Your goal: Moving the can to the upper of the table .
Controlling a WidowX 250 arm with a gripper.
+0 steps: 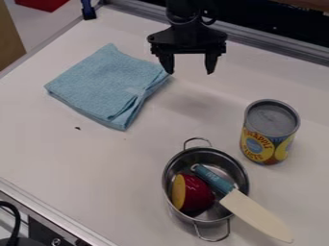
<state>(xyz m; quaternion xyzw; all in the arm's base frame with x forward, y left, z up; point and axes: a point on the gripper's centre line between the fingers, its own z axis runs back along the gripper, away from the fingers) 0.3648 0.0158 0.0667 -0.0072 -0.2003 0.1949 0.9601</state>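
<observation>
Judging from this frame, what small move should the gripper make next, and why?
Probably shift the gripper toward the picture's lower right until it hangs over the can, before lowering. Its fingers are apart with nothing between them, and the can stands upright off to that side, so closing here would likely catch nothing.

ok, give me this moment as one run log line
gripper: open, empty | tin can: upright beside metal pot, ungrasped | pot: holds teal-handled utensil | blue cloth: folded

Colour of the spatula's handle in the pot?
The handle is teal blue, seen in the camera view.
</observation>
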